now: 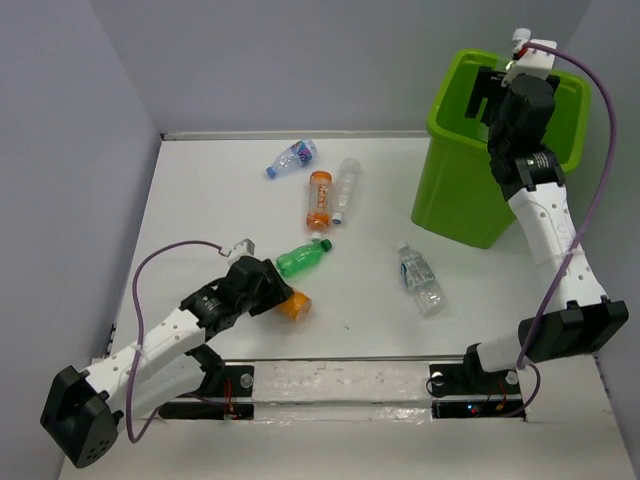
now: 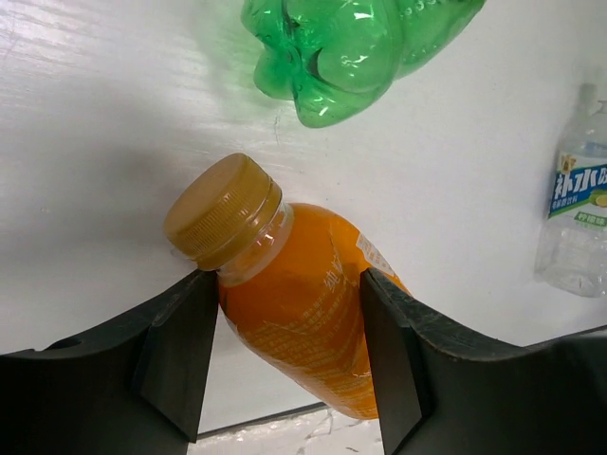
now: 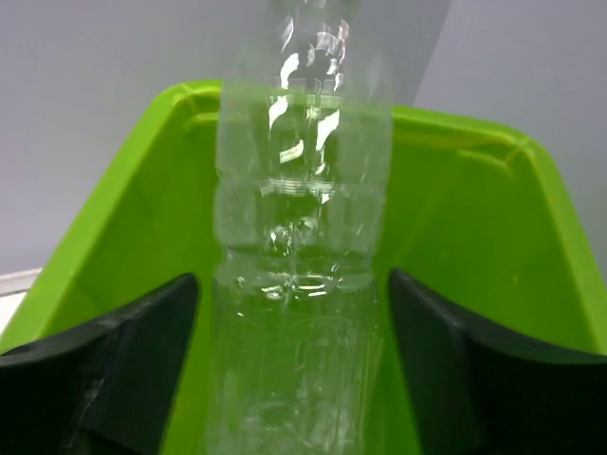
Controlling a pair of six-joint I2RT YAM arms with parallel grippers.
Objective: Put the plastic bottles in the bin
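1. Left fingers (image 2: 180, 360): closed on an orange bottle (image 2: 303, 322), one pad on each side of its body just below the yellow-brown cap. The bottle lies on its side.
2. Right fingers (image 3: 123, 370): spread wide. A clear bottle (image 3: 299, 284) stands upright between them, blurred, with a thin gap on either side. It is over the mouth of the bin (image 3: 474, 237).
3. Green bottle (image 2: 351, 47): at 12 o'clock from the held orange bottle, just beside it and apart.
4. Surface (image 1: 220, 200): white and matte, with a taped strip along the near edge.
5. Top view, lying loose:
   - blue-labelled bottle (image 1: 292, 158) at 12 o'clock
   - second orange bottle (image 1: 319, 200) and a slim clear bottle (image 1: 346, 188) side by side near centre
   - labelled clear bottle (image 1: 418, 278) at 4 o'clock
6. Bin: lime green, standing at 2 o'clock on the surface, near the back corner.
7. Room: plain grey walls (image 1: 300, 60) close off the left, back and right sides.
8. A purple cable (image 1: 150, 270) loops off the left arm.
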